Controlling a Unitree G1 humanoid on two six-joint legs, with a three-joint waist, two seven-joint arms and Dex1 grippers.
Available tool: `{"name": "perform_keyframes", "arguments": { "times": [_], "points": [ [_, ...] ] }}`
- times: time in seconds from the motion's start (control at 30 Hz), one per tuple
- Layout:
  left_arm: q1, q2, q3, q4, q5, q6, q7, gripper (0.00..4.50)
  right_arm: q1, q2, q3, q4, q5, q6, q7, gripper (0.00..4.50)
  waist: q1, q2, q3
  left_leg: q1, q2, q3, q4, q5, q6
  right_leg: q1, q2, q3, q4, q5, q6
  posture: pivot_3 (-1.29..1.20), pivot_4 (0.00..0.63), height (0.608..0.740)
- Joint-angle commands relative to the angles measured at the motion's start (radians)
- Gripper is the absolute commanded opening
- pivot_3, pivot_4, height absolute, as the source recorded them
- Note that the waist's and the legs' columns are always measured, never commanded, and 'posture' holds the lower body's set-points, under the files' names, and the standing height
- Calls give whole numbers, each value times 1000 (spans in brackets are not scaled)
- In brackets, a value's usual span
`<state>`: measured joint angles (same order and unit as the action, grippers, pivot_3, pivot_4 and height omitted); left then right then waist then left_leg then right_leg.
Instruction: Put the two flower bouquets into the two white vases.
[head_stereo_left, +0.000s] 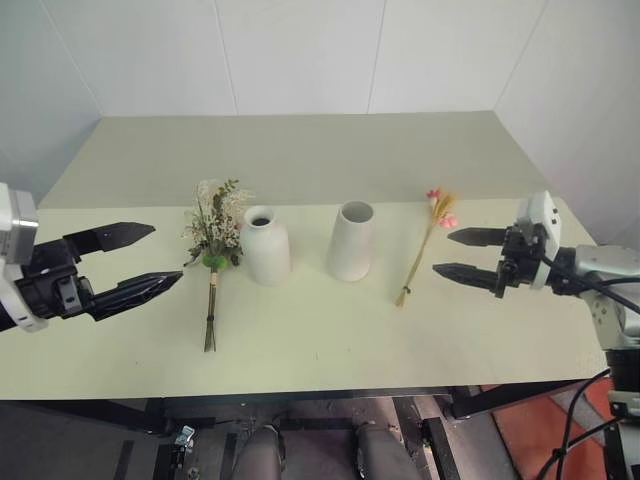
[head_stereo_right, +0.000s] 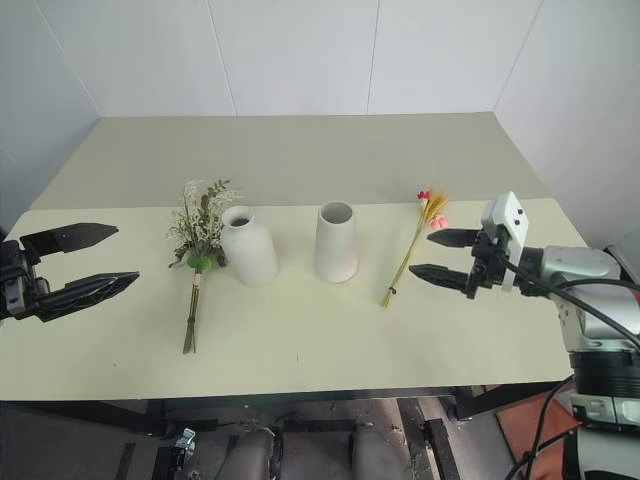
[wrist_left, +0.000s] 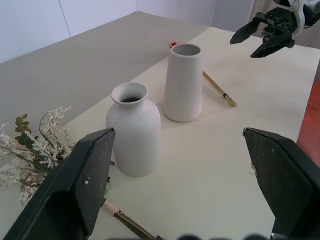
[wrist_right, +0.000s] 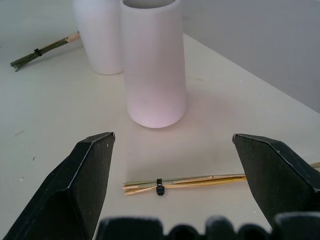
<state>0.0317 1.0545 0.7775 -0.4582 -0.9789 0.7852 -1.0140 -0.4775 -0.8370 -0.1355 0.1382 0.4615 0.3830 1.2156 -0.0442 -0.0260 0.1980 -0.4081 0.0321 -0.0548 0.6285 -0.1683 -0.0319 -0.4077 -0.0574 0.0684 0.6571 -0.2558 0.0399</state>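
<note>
Both grippers, left (head_stereo_left: 145, 257) and right (head_stereo_right: 432, 254), hover wide open and empty. The wheat sprig (wrist_right: 185, 182) lies before the right one, beside the tall vase (head_stereo_left: 351, 241); pinch its stem low, near the tie.

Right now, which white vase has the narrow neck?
The bottle-shaped vase, standing next to the bushy bouquet; the other vase is a wide-mouthed cylinder.
</note>
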Motion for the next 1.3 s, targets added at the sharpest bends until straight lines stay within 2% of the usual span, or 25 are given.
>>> {"name": "perform_keyframes", "arguments": {
  "times": [0.03, 0.37, 0.5, 0.57, 0.67, 0.87, 0.97, 1.13, 1.3],
  "points": [
    [-17, 12, 6, -1, 1, -16, -7, 4458, -2, -22, -37, -38, 7, -10, -11, 4500, 0, 0, 0, 0, 0, 0, 0, 0, 0, 0, 0, 0, 0, 0, 0, 0, 150, 740],
    [-23, 5, -3, 1, 10, -26, -18, 4458, -13, -23, -41, -41, 4, -2, -25, 4500, 0, 0, 0, 0, 0, 0, 0, 0, 0, 0, 0, 0, 0, 0, 0, 0, 150, 740],
    [-33, 6, -9, 4, 9, -29, -22, 4458, -69, -43, 21, -60, -49, 186, -146, 4500, -2, 0, 0, 0, 0, 1, 0, 0, 0, -1, 0, 1, 0, 0, 0, 0, 150, 740],
    [-41, 6, -12, 8, 7, -31, -26, 4458, -164, -42, 89, -42, -78, 401, -226, 4500, -5, 0, 0, -1, 0, 1, 0, 0, 0, -2, 0, 1, 0, 1, -1, 0, 150, 740],
    [-76, 5, -26, 20, -14, -33, -22, 4458, -339, 33, 166, 62, -136, 675, -386, 4500, -14, 0, 0, -2, 2, 2, -1, 0, 0, -6, 1, 2, 1, 2, -3, 0, 150, 740],
    [-179, 18, -65, 54, -49, -35, -43, 4458, -573, 177, 224, 302, -213, 895, -551, 4500, -18, -1, -1, -13, 1, 2, 0, 0, 0, -16, 2, 3, 2, 8, 2, 0, 150, 740],
    [-207, 22, -76, 66, -50, -28, -45, 4458, -674, 249, 253, 463, -267, 910, -625, 4500, -22, -1, -1, -16, 1, 2, 0, 0, 0, -18, 2, 3, 1, 11, -1, 0, 150, 740],
    [-202, 15, -81, 63, -42, -34, -48, 4458, -756, 333, 301, 657, -338, 824, -671, 4500, -25, -1, -1, -16, 1, 2, 0, 0, 0, -18, 2, 3, 0, 11, 0, 0, 150, 740],
    [-189, 13, -68, 50, -50, -33, -56, 4500, -807, 387, 282, 844, -384, 689, -722, 2930, -27, -2, -1, -15, 1, 2, 0, 0, 0, -17, 2, 3, 0, 12, 1, 0, 150, 740]
  ]
}}
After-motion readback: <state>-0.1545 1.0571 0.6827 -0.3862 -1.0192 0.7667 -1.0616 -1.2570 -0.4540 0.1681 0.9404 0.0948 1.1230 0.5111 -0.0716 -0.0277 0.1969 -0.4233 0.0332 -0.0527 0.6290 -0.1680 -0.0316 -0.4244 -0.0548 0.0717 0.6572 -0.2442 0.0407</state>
